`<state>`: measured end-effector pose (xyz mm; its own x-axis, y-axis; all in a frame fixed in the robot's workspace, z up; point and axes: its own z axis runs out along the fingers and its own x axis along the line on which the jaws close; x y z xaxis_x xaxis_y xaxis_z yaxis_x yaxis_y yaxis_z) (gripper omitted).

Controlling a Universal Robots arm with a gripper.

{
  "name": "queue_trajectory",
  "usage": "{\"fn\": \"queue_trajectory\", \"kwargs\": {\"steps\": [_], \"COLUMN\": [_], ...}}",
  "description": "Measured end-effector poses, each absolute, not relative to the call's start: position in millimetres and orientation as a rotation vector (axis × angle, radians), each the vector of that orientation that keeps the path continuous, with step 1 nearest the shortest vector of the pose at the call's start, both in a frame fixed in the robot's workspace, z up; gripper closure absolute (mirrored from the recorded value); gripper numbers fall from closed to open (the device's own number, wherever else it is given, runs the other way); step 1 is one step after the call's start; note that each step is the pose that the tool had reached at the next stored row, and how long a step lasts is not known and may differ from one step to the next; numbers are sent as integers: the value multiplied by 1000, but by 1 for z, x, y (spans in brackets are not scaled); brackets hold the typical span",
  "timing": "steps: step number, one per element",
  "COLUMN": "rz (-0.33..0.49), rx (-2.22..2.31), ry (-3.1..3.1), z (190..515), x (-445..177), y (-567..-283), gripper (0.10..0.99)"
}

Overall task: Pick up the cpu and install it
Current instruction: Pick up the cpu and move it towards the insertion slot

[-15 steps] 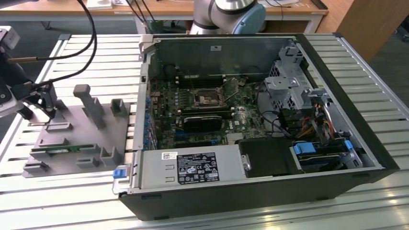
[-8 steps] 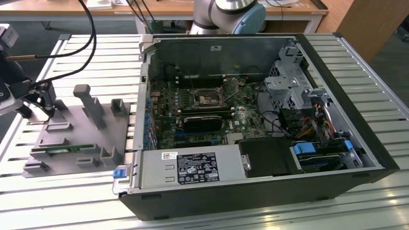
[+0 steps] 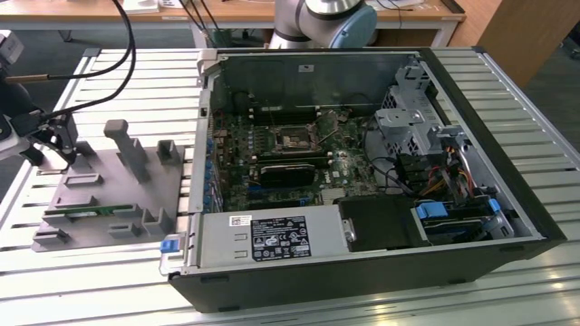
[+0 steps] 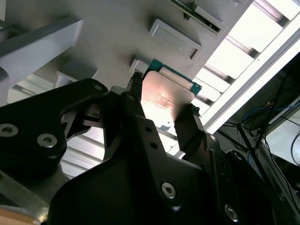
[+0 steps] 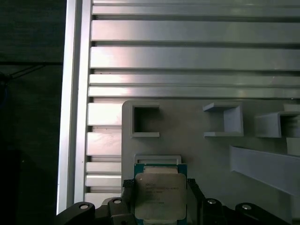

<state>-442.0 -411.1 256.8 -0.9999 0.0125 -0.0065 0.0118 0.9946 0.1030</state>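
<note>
The cpu point(image 5: 159, 201) is showing a dull silver top with a green border. The hand point(image 5: 159, 187) is showing black. The fixture point(image 5: 187, 145) is presenting plain grey. The table point(image 5: 187, 56) is showing silver ribbed slats. The computer case point(image 3: 544, 224) is showing black.

The gripper point(image 4: 164, 96) is showing matte black jointed links studded with silver screws point(image 4: 168, 189). Black cables point(image 3: 132, 47) are trailing from it, and the arm's silver-grey joint point(image 3: 295, 20) is wearing a pale blue cap point(image 3: 358, 30).
</note>
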Motion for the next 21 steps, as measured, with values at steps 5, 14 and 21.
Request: {"fn": "queue_trajectory", "kwargs": {"steps": [5,14,21], "rz": [164,168,170], "rx": [19,19,19], "ry": [3130,3130,3130], "z": [260,265,272], "x": [-442,-442,-442], "y": [-411,-411,-411], "gripper": [557,557,557]}}
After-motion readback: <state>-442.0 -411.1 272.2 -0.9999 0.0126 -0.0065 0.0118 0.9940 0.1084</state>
